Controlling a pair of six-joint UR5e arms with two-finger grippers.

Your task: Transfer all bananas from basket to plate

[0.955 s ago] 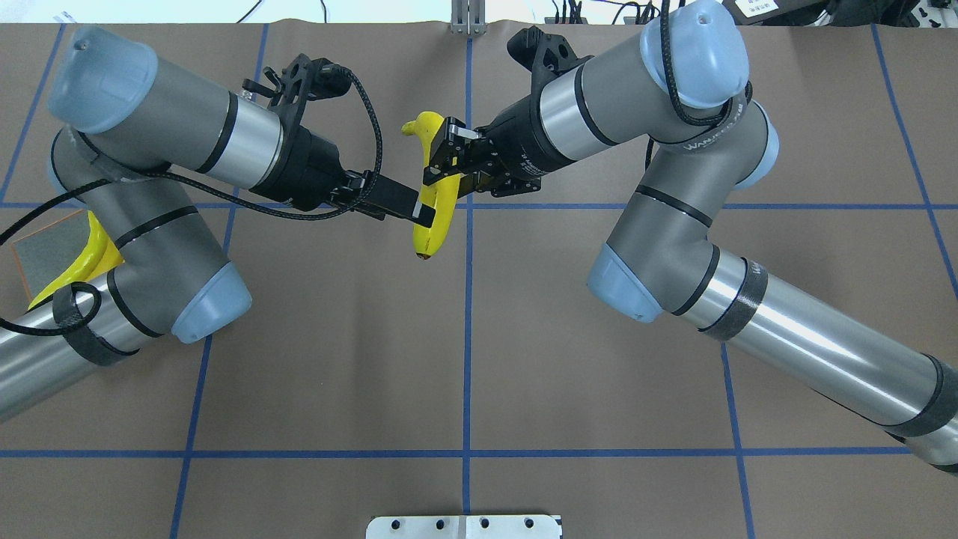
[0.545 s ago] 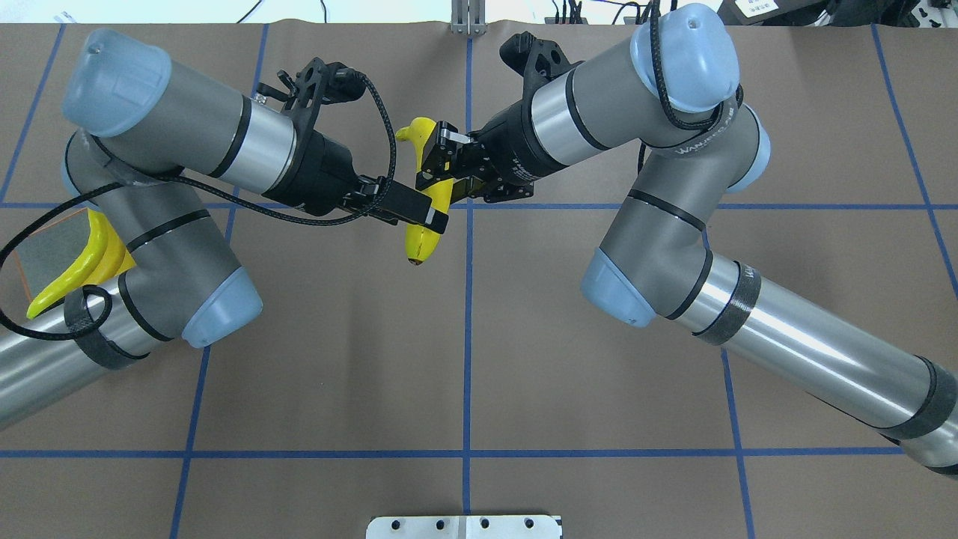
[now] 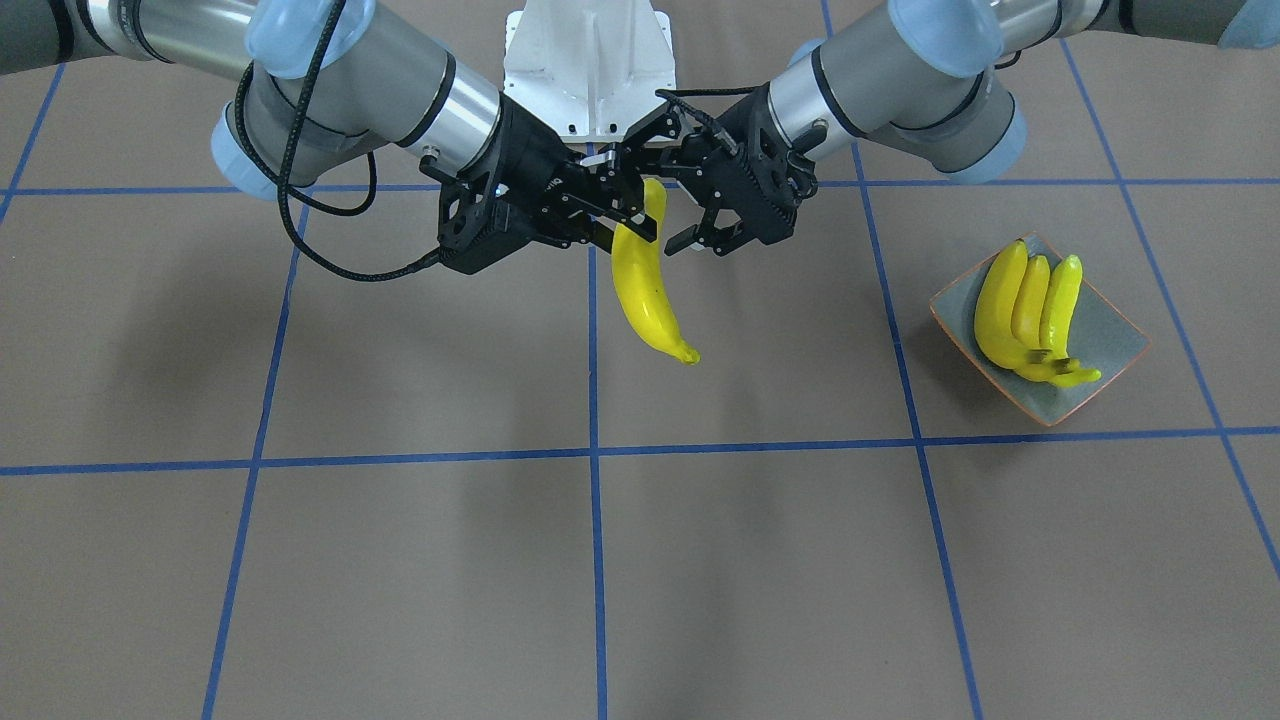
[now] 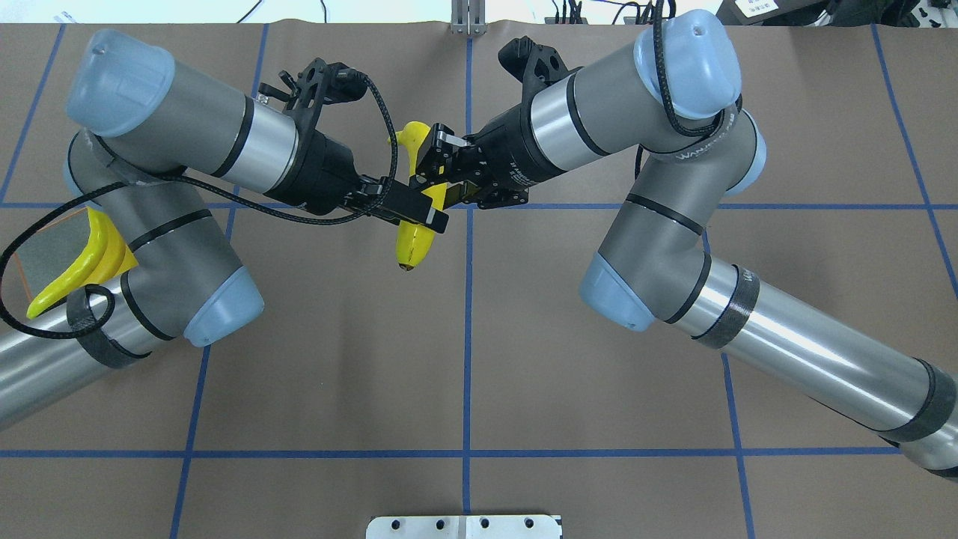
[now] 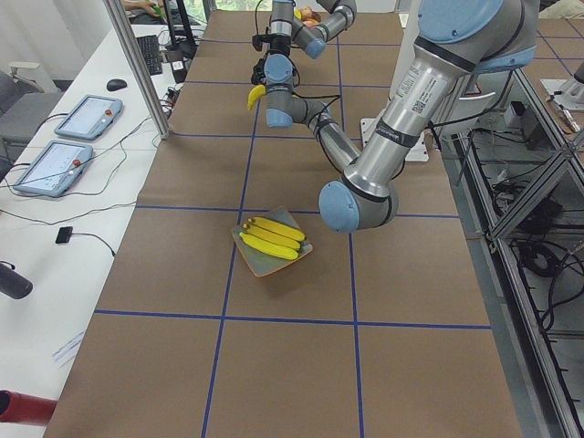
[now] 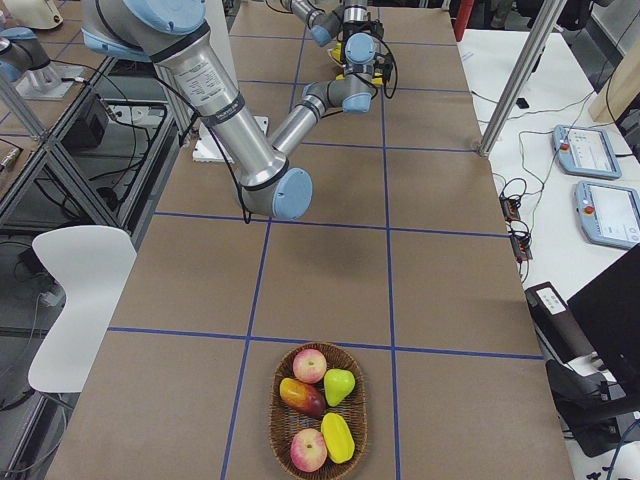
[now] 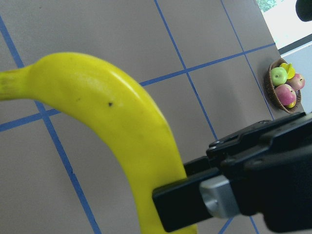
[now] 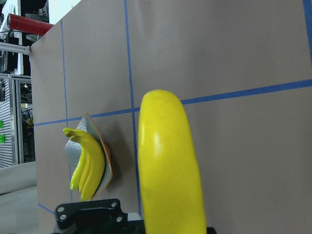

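One banana (image 3: 645, 290) hangs in the air over the middle of the table. It also shows in the overhead view (image 4: 414, 239) and close up in both wrist views (image 7: 112, 122) (image 8: 168, 161). My right gripper (image 3: 622, 215) (image 4: 434, 161) is shut on its upper part. My left gripper (image 3: 662, 205) (image 4: 430, 213) reaches in from the other side, its jaws spread on either side of the same banana. Three bananas (image 3: 1030, 310) lie side by side on the grey-green plate (image 3: 1110, 338), which also shows in the exterior left view (image 5: 274, 260).
A wicker basket (image 6: 285, 432) with apples and other fruit sits at the table end on my right, small in the left wrist view (image 7: 270, 92). The white robot base (image 3: 590, 60) is behind the grippers. Blue tape lines cross the brown table cover.
My left gripper has moved right, its finger now across the banana. My right arm has shifted slightly left. The banana's near end has swung a little left.
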